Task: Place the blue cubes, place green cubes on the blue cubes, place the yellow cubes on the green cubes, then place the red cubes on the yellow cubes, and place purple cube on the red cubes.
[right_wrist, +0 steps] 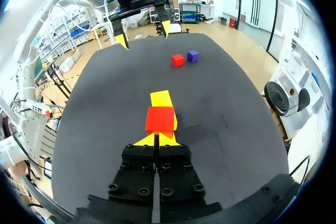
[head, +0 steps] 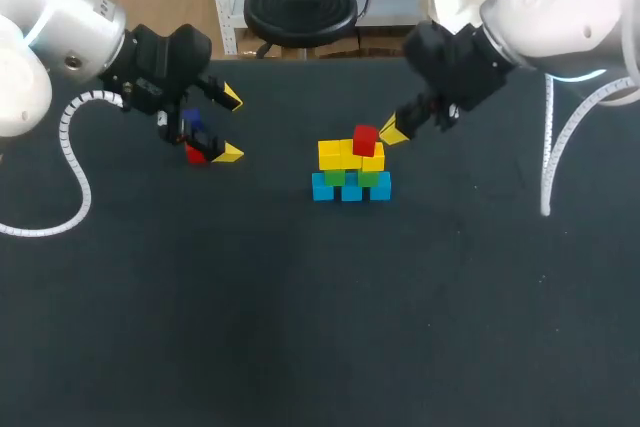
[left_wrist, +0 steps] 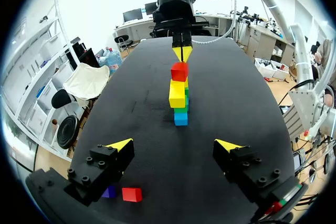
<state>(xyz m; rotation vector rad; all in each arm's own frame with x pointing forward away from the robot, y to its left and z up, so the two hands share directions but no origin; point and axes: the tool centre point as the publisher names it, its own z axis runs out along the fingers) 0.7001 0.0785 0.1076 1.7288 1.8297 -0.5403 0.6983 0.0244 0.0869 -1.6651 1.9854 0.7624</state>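
At the far left of the black table (head: 300, 327), the left arm (head: 70, 37) comes in from the side with its jaws spread wide open and holding nothing. A loose red cube (head: 197, 154) lies on the table near the nearer yellow tip, and a purple cube (right_wrist: 192, 55) sits just beside it; in the left wrist view the purple one is partly hidden under one finger. Neither cube is gripped.

In the middle of the table stands the stack, well apart from the two loose cubes. Three blue cubes (head: 351, 190) form the bottom row, side by side with small gaps between them. Two green cubes (head: 334, 176) rest on them, and three yellow cubes (head: 335, 154) sit on the green layer. A single stacked red cube (head: 365, 139) tops the pile, set toward the right-hand yellow cube.

To the right, the right arm (head: 560, 7) reaches in from the upper corner. Its jaws are closed, the two yellow tips pressed together into one point with nothing between them. They sit just beside the stacked red cube, on its far right side; whether they touch it cannot be told.
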